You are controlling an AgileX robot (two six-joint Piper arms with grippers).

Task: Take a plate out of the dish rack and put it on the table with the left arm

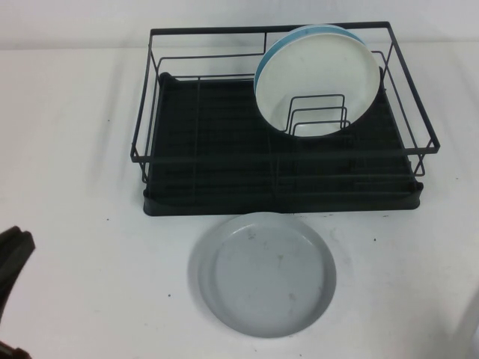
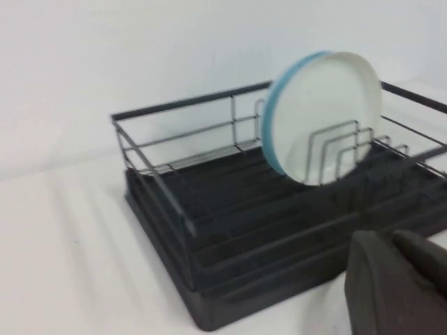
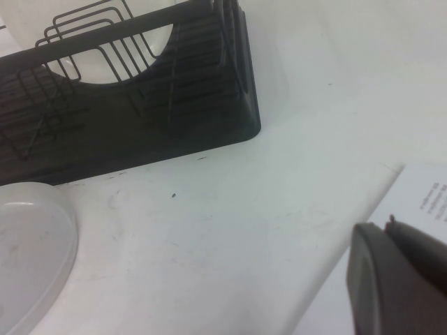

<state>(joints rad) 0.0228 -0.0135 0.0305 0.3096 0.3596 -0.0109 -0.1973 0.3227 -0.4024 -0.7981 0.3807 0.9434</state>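
Observation:
The pale grey-blue plate (image 1: 262, 273) lies flat on the white table (image 1: 82, 142), just in front of the black wire dish rack (image 1: 209, 142). Its edge also shows in the right wrist view (image 3: 28, 244). My left gripper (image 1: 15, 254) is at the table's front left, well away from the plate; in the left wrist view (image 2: 391, 239) its fingers are together and hold nothing. My right gripper (image 3: 386, 227) is shut and empty over the table's right side, off the high view.
A cream-white plate (image 1: 322, 75) stands upright in the rack's wire dividers with a teal-blue plate (image 1: 271, 56) behind it; both show in the left wrist view (image 2: 328, 105). A white printed sheet (image 3: 426, 195) lies by the right gripper.

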